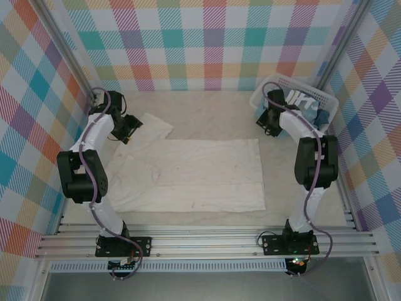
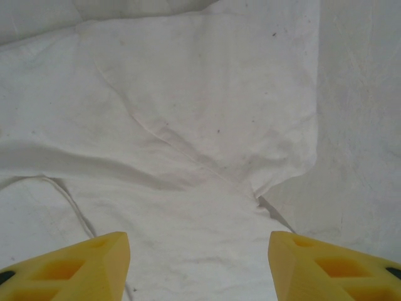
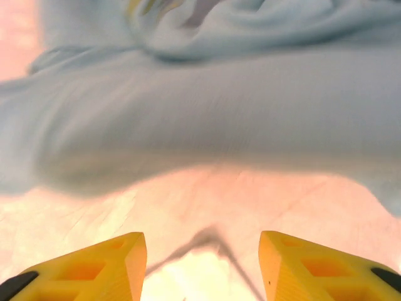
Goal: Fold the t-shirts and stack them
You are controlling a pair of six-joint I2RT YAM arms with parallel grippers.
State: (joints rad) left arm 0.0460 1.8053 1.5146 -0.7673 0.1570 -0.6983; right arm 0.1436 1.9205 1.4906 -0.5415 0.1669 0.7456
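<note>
Left arm (image 1: 94,144): base is bolted at the near-left edge. The upper link rises to a bent elbow over the left side of the surface (image 1: 207,103), and the forearm reaches toward the far-left corner, with the wrist turned down.

Left tool (image 1: 128,128): sits at the left edge of the far sleeve (image 1: 153,125) of the cream-white t-shirt (image 1: 194,175). In the left wrist view its yellow fingers (image 2: 75,269) stand wide apart with nothing between them. Wrinkled white cloth and the sleeve hem lie below. The fingers are not touching the cloth.

Cream-white t-shirt: spread flat across the middle of the surface, between the two arms. The body is a broad rectangle and the far sleeve points toward the left tool.

Right arm (image 1: 310,150): base is at the near-right edge, the elbow is raised over the right side, and the forearm stretches to the far-right corner.

Right tool (image 1: 270,122): sits just beside the near-left wall of the white slatted basket (image 1: 276,80). The right wrist view is blurred. Its yellow fingers (image 3: 88,269) are spread wide and grip nothing, with pale blue cloth just ahead of them.

Light blue t-shirt (image 1: 306,101): bunched inside the basket, with white lettering showing on top.
</note>
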